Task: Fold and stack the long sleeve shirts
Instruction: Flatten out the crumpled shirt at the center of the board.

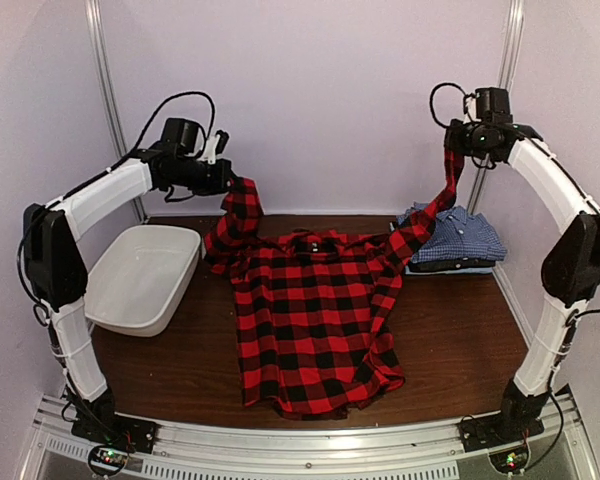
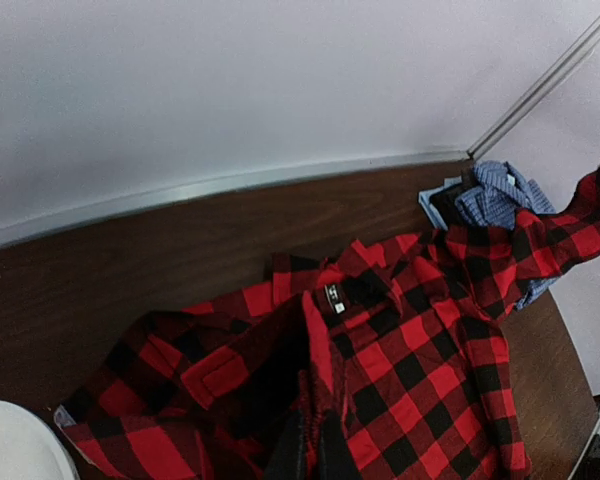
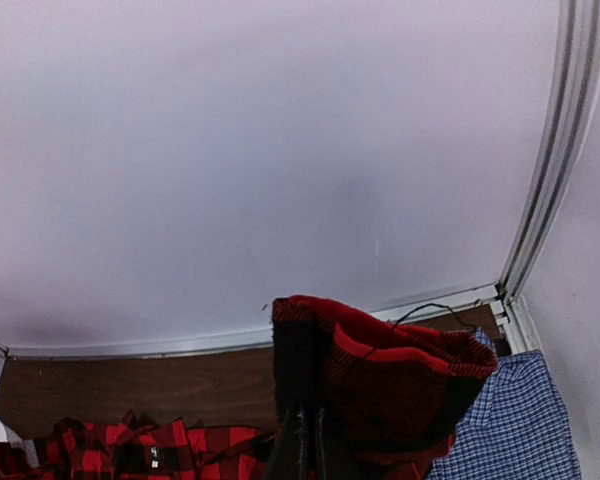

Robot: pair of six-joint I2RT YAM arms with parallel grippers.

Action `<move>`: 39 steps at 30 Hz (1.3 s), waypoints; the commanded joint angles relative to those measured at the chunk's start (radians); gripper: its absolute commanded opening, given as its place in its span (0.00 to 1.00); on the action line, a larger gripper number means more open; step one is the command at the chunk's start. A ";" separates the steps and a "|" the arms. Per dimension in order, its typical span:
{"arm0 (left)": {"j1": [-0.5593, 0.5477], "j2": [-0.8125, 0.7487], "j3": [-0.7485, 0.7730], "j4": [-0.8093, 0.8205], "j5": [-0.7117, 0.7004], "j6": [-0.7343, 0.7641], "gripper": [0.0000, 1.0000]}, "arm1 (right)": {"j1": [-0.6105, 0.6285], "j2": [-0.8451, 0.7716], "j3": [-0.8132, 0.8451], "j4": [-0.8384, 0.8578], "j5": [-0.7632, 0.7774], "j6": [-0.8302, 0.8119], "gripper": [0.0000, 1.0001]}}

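Top external view shows a brown table [image 1: 450, 340] with a red plaid shirt [image 1: 310, 320] spread flat at its middle, collar toward the back wall. A white tub [image 1: 140, 275] sits at the left, and a folded blue checked shirt [image 1: 465, 240] lies at the back right. The left gripper [image 1: 232, 182] and right gripper [image 1: 454, 160] each pinch one plaid sleeve, raised above the table.
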 commanded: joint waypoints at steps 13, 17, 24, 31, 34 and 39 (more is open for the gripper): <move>-0.041 -0.240 -0.572 0.128 0.020 -0.031 0.00 | 0.395 -0.410 -0.968 0.108 0.010 0.044 0.00; -0.053 -0.336 -0.742 0.103 0.025 -0.015 0.00 | 0.403 -0.507 -1.162 0.037 0.059 0.101 0.00; -0.075 -0.417 -0.971 0.099 0.004 -0.074 0.01 | 0.402 -0.595 -1.297 0.020 0.063 0.187 0.02; -0.078 -0.397 -0.975 0.092 -0.114 -0.130 0.30 | 0.425 -0.614 -1.219 0.022 0.053 0.184 0.34; -0.076 -0.367 -0.945 0.092 -0.197 -0.135 0.45 | 0.453 -0.624 -1.179 0.021 0.067 0.177 0.43; -0.063 -0.251 -0.839 0.071 -0.293 -0.124 0.48 | 0.480 -0.601 -1.140 0.047 0.058 0.167 0.48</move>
